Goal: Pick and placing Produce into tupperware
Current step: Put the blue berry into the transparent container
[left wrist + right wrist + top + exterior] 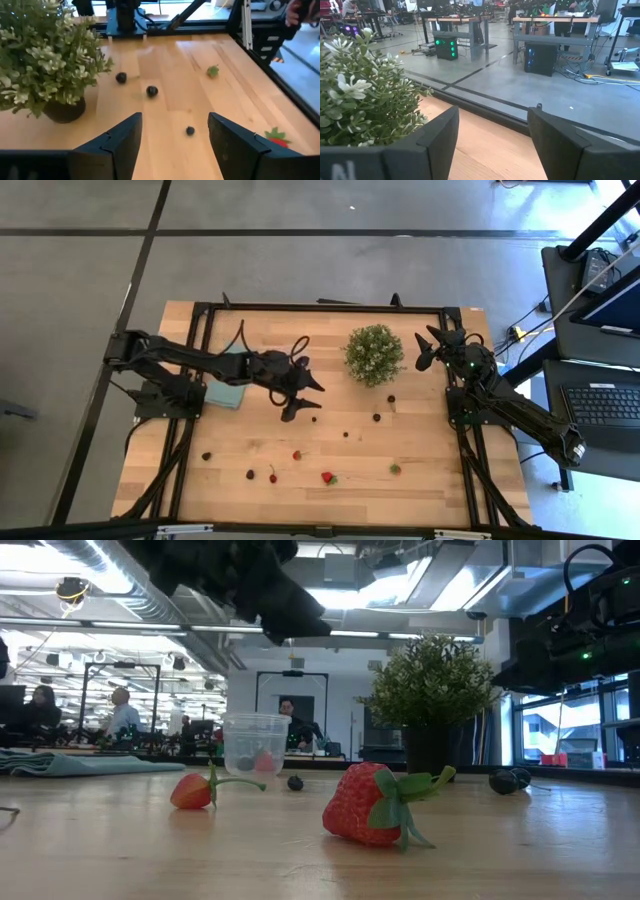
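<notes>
The produce lies scattered on the wooden table: dark berries (pixel 377 417) (pixel 346 433), red pieces (pixel 327 477) (pixel 297 454) and a greenish one (pixel 395 469). In the low view a strawberry (pixel 370 805) lies nearest. The clear tupperware cup (pixel 255 745) stands upright on its base behind it, and something reddish shows through its wall. I cannot make the cup out in the high view. My left gripper (pixel 305 402) (pixel 175 145) hovers open above the table's middle, over a small dark berry (pixel 190 130). My right gripper (pixel 424 348) (pixel 492 145) waits open beside the plant.
A bushy green potted plant (pixel 374 354) stands at the table's far middle, between the two grippers. A flat teal rectangle (pixel 225 387) lies under the left arm. A black frame (pixel 320 308) rims the table. People sit at desks in the room beyond.
</notes>
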`<action>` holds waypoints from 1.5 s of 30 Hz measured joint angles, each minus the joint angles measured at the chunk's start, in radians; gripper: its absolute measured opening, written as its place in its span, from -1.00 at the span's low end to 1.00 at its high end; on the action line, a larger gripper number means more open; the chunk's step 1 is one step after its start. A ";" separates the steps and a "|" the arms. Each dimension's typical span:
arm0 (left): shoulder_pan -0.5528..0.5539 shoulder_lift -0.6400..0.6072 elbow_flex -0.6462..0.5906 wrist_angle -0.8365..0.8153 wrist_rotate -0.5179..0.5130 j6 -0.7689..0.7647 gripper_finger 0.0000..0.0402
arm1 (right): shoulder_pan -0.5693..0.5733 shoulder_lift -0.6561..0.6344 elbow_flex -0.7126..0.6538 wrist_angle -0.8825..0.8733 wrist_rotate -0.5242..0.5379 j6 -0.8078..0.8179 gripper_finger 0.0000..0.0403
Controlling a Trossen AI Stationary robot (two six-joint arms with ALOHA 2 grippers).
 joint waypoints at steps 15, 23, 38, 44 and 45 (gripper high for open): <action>-0.151 0.007 -0.331 0.423 -0.355 -0.063 0.08 | 0.000 0.000 0.000 0.000 0.000 0.028 0.18; -0.201 0.159 -0.331 0.568 -0.405 -0.102 0.09 | 0.000 0.000 0.000 0.000 0.000 0.030 0.18; -0.252 0.490 -0.197 0.661 -0.411 -0.167 0.10 | 0.000 0.000 0.000 0.000 0.000 0.031 0.18; -0.253 0.515 -0.204 0.653 -0.464 -0.202 0.10 | 0.000 0.000 0.000 0.000 0.000 0.031 0.18; -0.252 0.515 -0.204 0.652 -0.465 -0.202 0.10 | 0.000 0.000 0.000 0.000 0.000 0.031 0.19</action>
